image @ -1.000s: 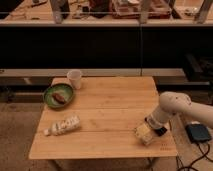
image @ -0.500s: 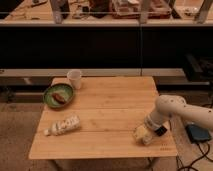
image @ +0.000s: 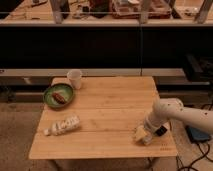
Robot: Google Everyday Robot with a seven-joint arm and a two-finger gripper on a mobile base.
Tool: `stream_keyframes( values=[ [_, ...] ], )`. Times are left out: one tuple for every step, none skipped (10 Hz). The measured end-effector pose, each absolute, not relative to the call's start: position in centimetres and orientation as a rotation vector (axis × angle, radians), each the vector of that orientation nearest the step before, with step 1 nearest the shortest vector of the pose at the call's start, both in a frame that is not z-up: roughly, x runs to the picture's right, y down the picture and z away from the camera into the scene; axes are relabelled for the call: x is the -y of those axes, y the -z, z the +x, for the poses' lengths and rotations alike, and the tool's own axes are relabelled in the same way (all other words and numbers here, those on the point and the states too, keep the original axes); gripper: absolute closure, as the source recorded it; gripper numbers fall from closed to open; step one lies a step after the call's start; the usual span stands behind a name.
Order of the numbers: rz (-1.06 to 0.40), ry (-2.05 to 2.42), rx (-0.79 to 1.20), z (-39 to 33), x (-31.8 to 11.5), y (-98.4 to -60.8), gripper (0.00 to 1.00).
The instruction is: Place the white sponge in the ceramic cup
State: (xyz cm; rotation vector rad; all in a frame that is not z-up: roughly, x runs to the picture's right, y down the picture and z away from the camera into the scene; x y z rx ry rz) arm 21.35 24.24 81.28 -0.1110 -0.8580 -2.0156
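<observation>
The white sponge [image: 140,135] is a small cream block lying near the front right corner of the wooden table [image: 110,107]. My gripper [image: 146,130] is at the end of the white arm that reaches in from the right. It sits directly over and against the sponge, partly covering it. The ceramic cup [image: 74,78] stands upright at the table's far left corner, well away from the gripper.
A green bowl [image: 58,94] with a brown-red item in it sits just in front of the cup. A white patterned bottle [image: 63,125] lies on its side at the front left. A dark shelf unit runs behind the table, and cables and a dark object [image: 196,134] lie on the floor at the right.
The arm has shifted slightly left and down, so the gripper sits closer onto the sponge. The sponge, cup, bowl and bottle have not moved.
</observation>
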Motion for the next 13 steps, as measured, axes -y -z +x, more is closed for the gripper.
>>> stream_keyframes(
  values=[
    [-0.115,2.015,0.848,21.4,-24.4,-81.3,0.35],
    [-0.118,2.009,0.836,21.3,-24.5,-81.3,0.46],
    [-0.127,1.999,0.834,21.2,-24.6,-81.2,0.55],
    [-0.142,1.980,0.842,20.9,-24.7,-81.0,0.67],
    [-0.153,1.961,0.858,20.5,-24.8,-80.7,0.77],
    [-0.153,1.952,0.868,19.9,-24.4,-80.4,0.86],
    [-0.125,1.945,0.883,18.5,-23.2,-79.8,0.96],
    [-0.075,1.949,0.896,16.8,-21.6,-79.2,1.00],
    [-0.010,1.963,0.898,15.1,-19.3,-78.5,1.00],
    [0.088,1.993,0.886,12.7,-15.7,-77.5,1.00],
    [0.203,2.038,0.855,10.0,-11.2,-76.4,1.00],
    [0.295,2.075,0.821,7.9,-7.4,-75.7,1.00],
    [0.370,2.097,0.789,6.1,-4.4,-75.5,1.00]
  ],
)
